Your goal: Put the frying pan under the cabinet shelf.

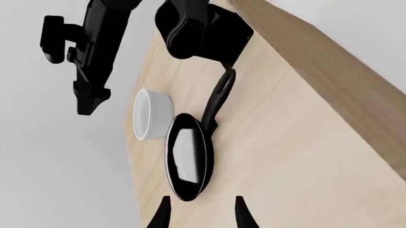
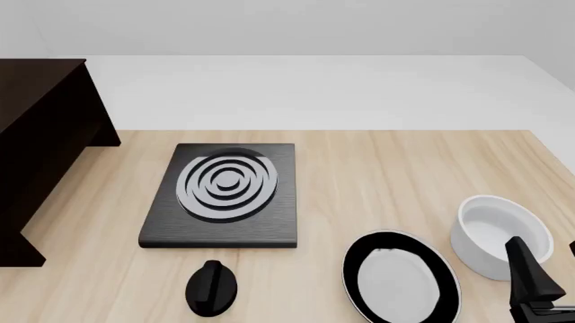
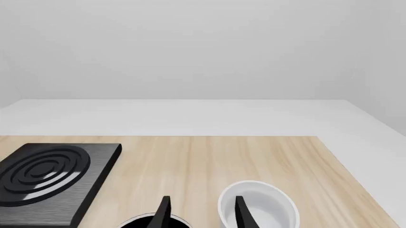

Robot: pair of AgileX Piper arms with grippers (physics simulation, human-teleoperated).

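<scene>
A: How far along is the job?

B: By my reading, barely begun. The frying pan [image 2: 400, 282] sits flat on the worktop [image 2: 378, 182], and neither tool holds it. The cabinet shelf [image 2: 40, 148] is well away from the pan, across the worktop on the far side of the stove plate [image 2: 223, 195]. The grasp, the carry and the placing underneath are all left to do.

A: Where are the tools?

B: The right tool [image 3: 200, 211] has its two fingertips spread apart with nothing between them. Seen from its own camera, the pan's rim lies just below and ahead of one fingertip and the white bowl [image 3: 259, 209] ahead of the other. In the front view only part of that tool shows, just beside the bowl. The left tool [image 1: 200, 213] is also spread and empty. It looks along the worktop at the pan, with the bowl just beyond and the right arm [image 1: 89, 57] hanging above.

A: And the pan itself?

B: It is round and shallow, with a black rim, a pale grey flat base and a glossy dark underside edge. Its thin black handle [image 1: 219, 97] runs away from the left tool towards the arm's base. The handle is out of frame in the front view. A black knob [image 2: 211, 288] lies on the cabinet side of the pan, apart from it.
</scene>
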